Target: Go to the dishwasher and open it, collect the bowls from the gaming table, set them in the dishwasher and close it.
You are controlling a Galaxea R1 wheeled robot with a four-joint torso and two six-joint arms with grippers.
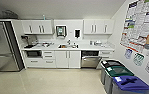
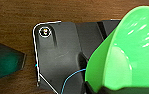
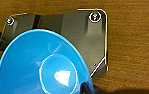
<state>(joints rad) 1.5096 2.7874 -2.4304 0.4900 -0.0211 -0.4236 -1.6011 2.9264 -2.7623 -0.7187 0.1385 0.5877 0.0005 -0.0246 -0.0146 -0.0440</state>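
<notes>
Glossy plastic bowls [image 2: 130, 50], brushed-steel dishwasher [image 1: 90, 61]

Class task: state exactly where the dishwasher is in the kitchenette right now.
In the head view, the dishwasher sits under the white counter, right of the double cabinet doors, its door ajar; the bins stand nearer, to its right.

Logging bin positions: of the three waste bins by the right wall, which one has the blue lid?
The blue-lidded bin is the one closest to the camera in the head view. The green-lidded bin stands behind it, and the black-lidded bin is furthest back, nearest the dishwasher.
</notes>
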